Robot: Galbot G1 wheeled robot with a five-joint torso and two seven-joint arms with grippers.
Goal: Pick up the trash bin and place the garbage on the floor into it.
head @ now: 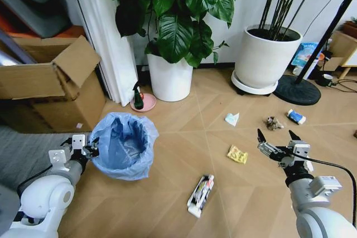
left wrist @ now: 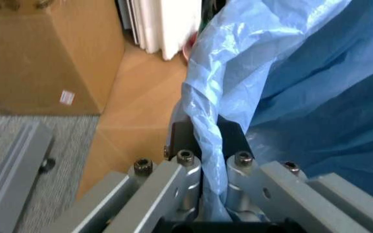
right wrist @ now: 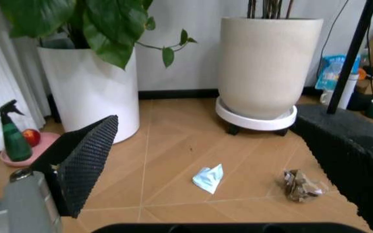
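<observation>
Here the trash bin (head: 124, 146), at near left on the floor (head: 184, 132), is pinched at its bagged rim by the left gripper (head: 85, 150). It should be lifted upright, gently. The right gripper (head: 277, 137) is held wide near the yellow wrapper (head: 237, 154).

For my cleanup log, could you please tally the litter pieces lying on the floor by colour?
White: 3 — red-printed white tube, crumpled white paper wad, small blue-white can.
Yellow: 1 — flat yellow wrapper.
Grey-brown: 1 — crumpled grey wrapper.
Total: 5.
</observation>
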